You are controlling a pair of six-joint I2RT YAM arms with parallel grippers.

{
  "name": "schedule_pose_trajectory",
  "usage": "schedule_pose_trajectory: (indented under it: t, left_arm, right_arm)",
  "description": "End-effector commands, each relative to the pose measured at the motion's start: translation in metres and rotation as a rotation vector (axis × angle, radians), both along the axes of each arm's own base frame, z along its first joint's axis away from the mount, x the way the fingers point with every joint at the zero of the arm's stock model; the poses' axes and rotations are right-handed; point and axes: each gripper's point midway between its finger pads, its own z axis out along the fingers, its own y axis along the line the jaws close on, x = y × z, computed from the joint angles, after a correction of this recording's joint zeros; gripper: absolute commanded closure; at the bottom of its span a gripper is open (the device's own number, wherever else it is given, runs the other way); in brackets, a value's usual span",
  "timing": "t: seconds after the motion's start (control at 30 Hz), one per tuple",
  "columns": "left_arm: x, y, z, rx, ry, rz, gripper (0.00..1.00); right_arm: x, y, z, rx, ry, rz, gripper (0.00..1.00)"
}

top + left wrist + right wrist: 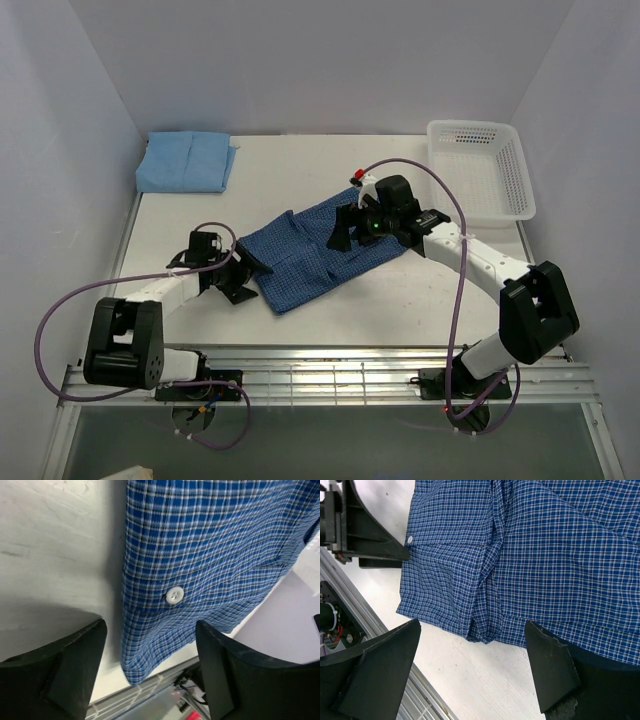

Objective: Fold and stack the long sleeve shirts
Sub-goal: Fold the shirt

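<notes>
The dark blue checked shirt (300, 262) lies partly folded and slanted in the middle of the table. It fills the left wrist view (210, 545), where a white button (174, 595) shows near its left edge, and the right wrist view (540, 555). The plain light blue shirt (188, 162) lies folded at the back left corner. My left gripper (248, 278) is open and empty at the checked shirt's left edge, its jaws either side of the hem corner (150, 675). My right gripper (345, 235) is open and empty above the shirt's right half (470, 675).
A white mesh basket (482, 170) stands at the back right. The metal rail (330, 375) runs along the table's near edge. The left gripper's black body (365, 535) shows in the right wrist view beside the shirt. White walls close in on three sides.
</notes>
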Motion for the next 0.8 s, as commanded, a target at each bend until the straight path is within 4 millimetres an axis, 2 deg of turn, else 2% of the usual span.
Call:
schedule_pose_trajectory:
  t: [0.0, 0.07, 0.1, 0.17, 0.2, 0.3, 0.37, 0.43, 0.47, 0.5, 0.57, 0.6, 0.63, 0.67, 0.7, 0.73, 0.77]
  left_arm:
    - [0.008, -0.003, -0.012, -0.021, -0.026, 0.000, 0.19]
    - [0.008, -0.006, -0.017, -0.041, -0.021, -0.011, 0.31]
    - [0.008, -0.007, -0.019, -0.047, -0.020, -0.010, 0.40]
    - [0.009, -0.009, -0.021, -0.057, -0.030, -0.016, 0.51]
    - [0.010, -0.009, -0.020, -0.059, -0.039, -0.019, 0.63]
    - [0.014, -0.010, -0.016, -0.054, -0.061, -0.029, 0.80]
    - [0.021, -0.009, -0.009, -0.045, -0.084, -0.037, 0.97]
    - [0.018, -0.009, -0.003, -0.034, -0.063, -0.049, 1.00]
    - [0.025, -0.009, 0.007, -0.028, -0.084, -0.058, 1.00]
    - [0.020, -0.007, 0.011, -0.013, -0.077, -0.065, 1.00]
    - [0.026, -0.005, 0.026, 0.008, -0.098, -0.065, 1.00]
    - [0.017, -0.002, 0.026, 0.026, -0.054, -0.068, 1.00]
    - [0.019, 0.004, 0.032, 0.062, -0.060, -0.052, 1.00]
    - [0.024, 0.007, 0.043, 0.081, -0.074, -0.044, 1.00]
    - [0.015, 0.010, 0.044, 0.102, -0.027, -0.041, 1.00]
    - [0.016, 0.016, 0.049, 0.135, -0.031, -0.028, 1.00]
    - [0.015, 0.017, 0.053, 0.142, -0.028, -0.029, 1.00]
  right_arm:
    - [0.003, 0.002, 0.011, 0.004, -0.036, 0.024, 0.10]
    - [0.003, 0.000, 0.008, -0.006, -0.035, 0.020, 0.10]
    - [0.003, -0.001, 0.007, -0.009, -0.035, 0.020, 0.10]
    - [0.003, -0.002, 0.002, -0.020, -0.027, 0.015, 0.10]
    - [0.004, -0.003, 0.000, -0.025, -0.027, 0.012, 0.10]
    - [0.004, -0.001, -0.002, -0.026, -0.025, 0.025, 0.10]
    - [0.005, 0.003, -0.001, -0.017, -0.036, 0.047, 0.10]
    - [0.006, 0.005, 0.000, -0.013, -0.036, 0.054, 0.07]
    - [0.009, 0.007, 0.001, -0.007, -0.038, 0.057, 0.05]
    - [0.010, 0.010, 0.002, -0.002, -0.043, 0.062, 0.02]
    - [0.015, 0.013, 0.002, -0.004, -0.045, 0.056, 0.16]
    - [0.018, 0.014, 0.002, -0.008, -0.042, 0.047, 0.23]
    - [0.022, 0.013, -0.001, -0.016, -0.038, 0.028, 0.43]
    - [0.025, 0.014, -0.002, -0.021, -0.039, 0.016, 0.53]
    - [0.030, 0.018, 0.002, -0.010, -0.053, 0.013, 0.62]
    - [0.030, 0.023, -0.003, -0.018, -0.051, 0.016, 0.75]
    - [0.031, 0.026, -0.002, -0.019, -0.059, 0.022, 0.81]
